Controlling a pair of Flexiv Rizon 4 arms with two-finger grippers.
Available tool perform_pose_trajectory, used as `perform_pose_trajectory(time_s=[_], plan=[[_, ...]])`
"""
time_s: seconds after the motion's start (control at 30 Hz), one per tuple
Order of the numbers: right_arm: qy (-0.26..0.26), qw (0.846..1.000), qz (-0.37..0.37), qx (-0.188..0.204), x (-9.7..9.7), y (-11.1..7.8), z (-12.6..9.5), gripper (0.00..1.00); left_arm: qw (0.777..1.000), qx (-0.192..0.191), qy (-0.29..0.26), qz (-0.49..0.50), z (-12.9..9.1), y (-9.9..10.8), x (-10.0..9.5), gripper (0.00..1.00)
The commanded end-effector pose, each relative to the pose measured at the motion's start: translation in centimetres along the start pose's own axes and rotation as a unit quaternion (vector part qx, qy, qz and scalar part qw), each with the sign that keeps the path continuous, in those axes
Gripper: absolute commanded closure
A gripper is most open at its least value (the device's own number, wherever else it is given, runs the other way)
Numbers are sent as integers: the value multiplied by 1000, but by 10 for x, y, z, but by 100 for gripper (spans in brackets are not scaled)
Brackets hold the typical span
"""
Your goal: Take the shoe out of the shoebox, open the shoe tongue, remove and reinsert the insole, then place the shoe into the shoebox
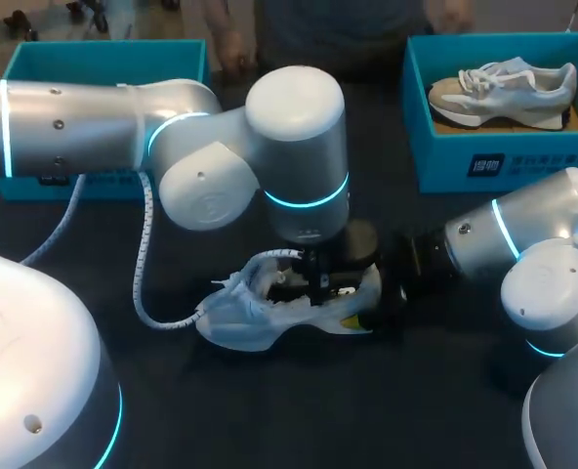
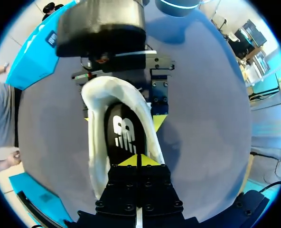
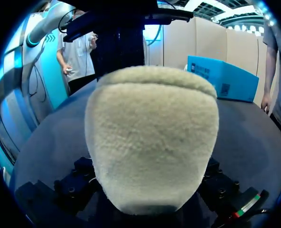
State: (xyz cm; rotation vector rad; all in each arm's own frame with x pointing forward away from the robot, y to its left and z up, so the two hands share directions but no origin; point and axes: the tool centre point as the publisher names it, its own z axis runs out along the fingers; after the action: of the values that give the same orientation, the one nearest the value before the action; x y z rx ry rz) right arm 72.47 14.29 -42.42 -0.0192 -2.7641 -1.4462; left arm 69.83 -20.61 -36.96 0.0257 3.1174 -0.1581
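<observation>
Reach matters less than direction here: the pale, soft-walled fabric shoe (image 1: 240,324) lies on the dark table (image 1: 299,420) in the lower middle of the head view. Its long axis runs across the frame, toe toward the lower left and heel toward the right. Your right gripper (image 1: 369,305) comes in from the right edge and meets that heel end-on. In the left wrist view its yellow fingertips (image 2: 157,121) sit against the heel's two outer walls, so it is clamped on the shoe. In its own view the fuzzy beige heel fills the space between its fingers. Your left gripper (image 2: 138,160) hangs over the shoe's opening, pointing down into it, tips pressed together with no gap; you cannot tell whether they pinch anything. Just ahead of those tips lies the black insole (image 2: 124,135) with its white mark, flat inside the shoe, its length running from the left tips toward the right gripper. By that, your left arm is the nearer one to the insole, and any pull on it should go up through the opening while the right pins the heel.
</observation>
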Motion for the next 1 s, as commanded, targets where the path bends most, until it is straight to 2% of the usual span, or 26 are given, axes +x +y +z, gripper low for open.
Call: perform_pose_trajectory(time_s=[0.03,0.3,0.53,0.73,0.8,0.83,0.87,0.97,1.0], plan=[[0,1000,1,2,-2,0,2,100,1000,7,13,7,7,2,-2,100],[0,1000,1,2,-2,0,2,100,1000,-2,-4,10,1,1,-8,100],[0,1000,1,2,-2,0,2,100,999,1,25,29,10,-6,-4,100],[0,1000,1,2,-2,0,2,100,998,-7,47,38,19,-2,-1,100],[0,1000,1,2,-2,0,2,100,997,-5,59,45,19,0,-1,85],[0,1000,1,2,-2,0,2,100,997,-5,59,46,19,0,-1,69],[0,1000,1,2,-2,0,2,100,997,-9,57,49,20,1,0,63],[0,1000,1,2,-2,0,2,100,997,-11,59,50,22,3,0,29],[0,1000,1,2,-2,0,2,100,997,-14,60,51,23,3,0,25]])
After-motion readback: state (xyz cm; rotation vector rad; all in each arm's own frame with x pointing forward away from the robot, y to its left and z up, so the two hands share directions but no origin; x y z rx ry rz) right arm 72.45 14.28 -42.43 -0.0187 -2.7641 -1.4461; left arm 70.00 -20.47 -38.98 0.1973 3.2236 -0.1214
